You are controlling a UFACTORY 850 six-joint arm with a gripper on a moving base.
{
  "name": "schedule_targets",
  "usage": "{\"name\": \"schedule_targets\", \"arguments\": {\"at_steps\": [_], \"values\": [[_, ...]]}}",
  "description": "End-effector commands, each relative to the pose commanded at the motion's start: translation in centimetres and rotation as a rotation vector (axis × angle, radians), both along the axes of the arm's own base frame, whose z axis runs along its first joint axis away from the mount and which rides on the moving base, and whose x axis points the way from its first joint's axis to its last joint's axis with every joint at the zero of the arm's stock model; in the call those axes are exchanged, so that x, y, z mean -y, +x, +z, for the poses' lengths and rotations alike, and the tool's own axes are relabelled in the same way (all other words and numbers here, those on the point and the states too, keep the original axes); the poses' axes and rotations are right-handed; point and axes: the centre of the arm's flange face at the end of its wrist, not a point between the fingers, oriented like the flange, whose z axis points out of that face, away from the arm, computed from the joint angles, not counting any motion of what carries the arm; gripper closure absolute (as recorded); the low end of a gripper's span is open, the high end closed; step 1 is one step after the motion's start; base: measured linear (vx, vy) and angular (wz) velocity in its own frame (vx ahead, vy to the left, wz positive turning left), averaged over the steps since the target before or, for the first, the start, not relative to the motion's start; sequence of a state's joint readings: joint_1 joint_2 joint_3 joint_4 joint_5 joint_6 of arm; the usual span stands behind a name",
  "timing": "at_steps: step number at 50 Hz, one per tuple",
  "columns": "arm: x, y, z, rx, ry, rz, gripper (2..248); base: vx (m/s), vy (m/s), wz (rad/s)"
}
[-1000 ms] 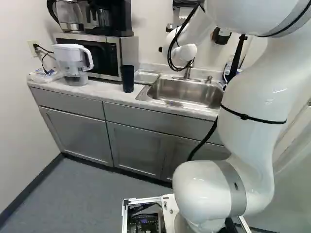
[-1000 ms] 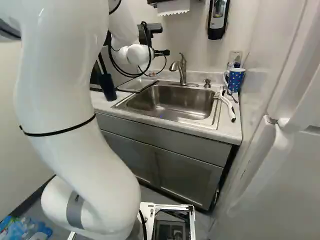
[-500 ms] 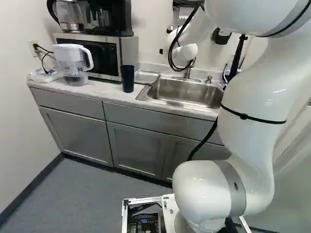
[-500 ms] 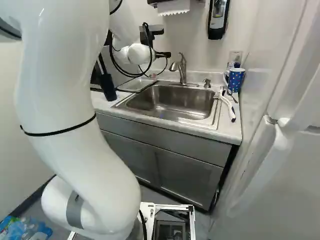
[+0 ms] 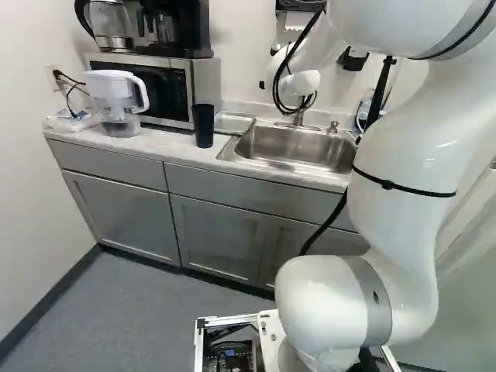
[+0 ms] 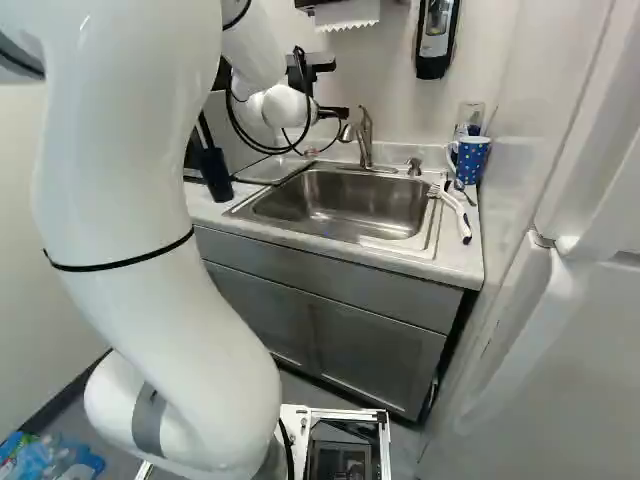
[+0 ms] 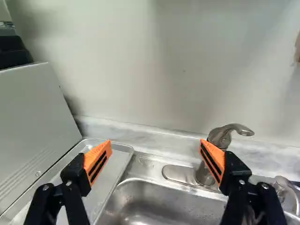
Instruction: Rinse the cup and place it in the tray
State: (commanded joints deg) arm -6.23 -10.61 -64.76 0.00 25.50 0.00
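Orange-padded and spread wide, my gripper (image 7: pixel 155 144) holds nothing. Over the last second the arm (image 6: pixel 130 180) has edged nearer the faucet (image 6: pixel 364 140) behind the sink (image 6: pixel 340 205); the base hasn't moved. The dark cup (image 5: pixel 203 125) still stands upright on the counter (image 5: pixel 177 147), just beside the metal tray (image 5: pixel 234 122), so rinsing hasn't begun; I suspect the water comes first.

The white arm (image 6: pixel 130 200) is bending toward the sink (image 6: pixel 340 205). Its gripper (image 6: pixel 342 112) is hovering above it, fingers (image 7: pixel 97 160) standing wide apart.
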Motion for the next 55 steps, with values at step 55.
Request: {"name": "schedule_targets", "arguments": {"at_steps": [55], "values": [[3.7, 0.6, -0.1, 0.003, 0.000, -0.060, 3, 0.000, 0.000, 0.000]]}}
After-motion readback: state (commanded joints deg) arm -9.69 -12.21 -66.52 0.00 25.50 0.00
